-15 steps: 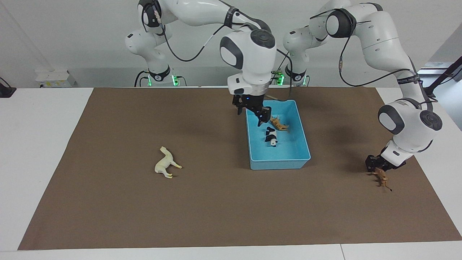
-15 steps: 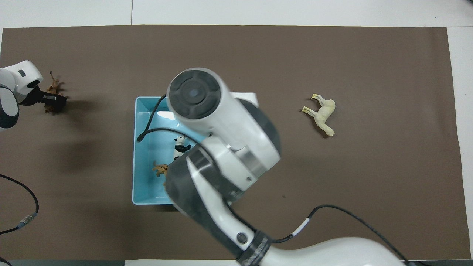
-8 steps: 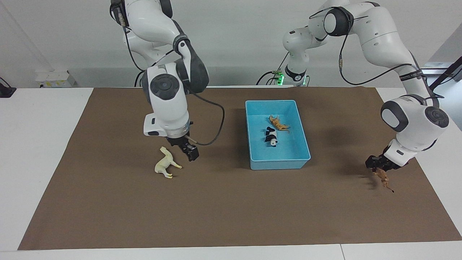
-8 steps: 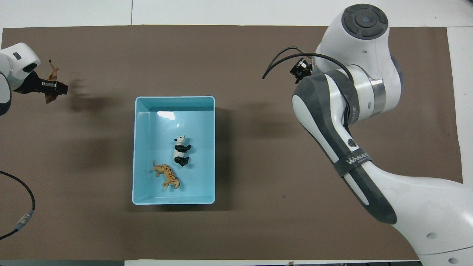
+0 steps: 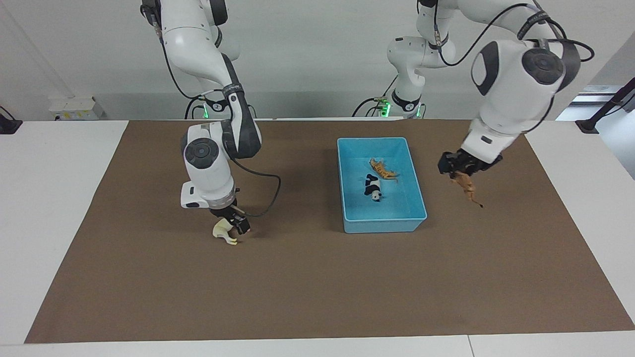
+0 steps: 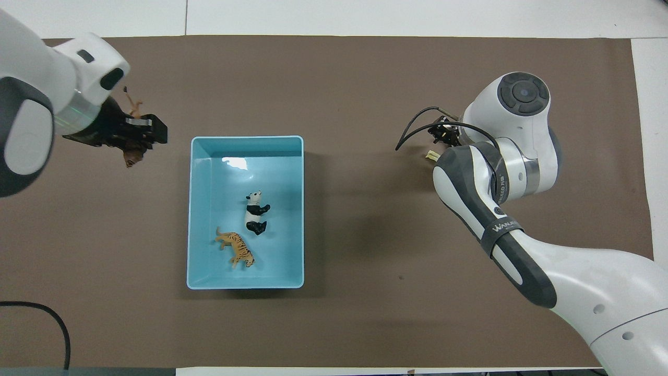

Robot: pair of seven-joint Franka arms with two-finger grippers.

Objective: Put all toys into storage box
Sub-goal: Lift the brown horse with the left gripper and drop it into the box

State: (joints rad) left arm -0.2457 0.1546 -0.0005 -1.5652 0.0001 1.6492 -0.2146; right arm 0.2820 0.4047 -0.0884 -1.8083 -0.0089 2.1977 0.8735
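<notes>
The light blue storage box (image 5: 382, 224) stands mid-table and also shows in the overhead view (image 6: 245, 285). In it lie the panda (image 5: 373, 187) (image 6: 255, 212) and the tiger (image 5: 383, 169) (image 6: 236, 248). My left gripper (image 5: 459, 171) (image 6: 141, 137) is shut on the brown lion-like animal (image 5: 467, 188) (image 6: 133, 155). It holds the animal in the air over the mat, beside the box toward the left arm's end. My right gripper (image 5: 232, 224) is down at the cream-white horse (image 5: 221, 231) on the mat. In the overhead view the arm hides all but a bit of the horse (image 6: 432, 154).
A brown mat (image 5: 307, 287) covers most of the white table (image 5: 49, 198). A small white device (image 5: 74, 106) sits at the table's edge toward the right arm's end. A black cable (image 6: 49, 313) loops near the left arm's base.
The left gripper lifted the brown animal off the mat and carried it toward the box. The right gripper left the box, crossed to the horse and came down onto it.
</notes>
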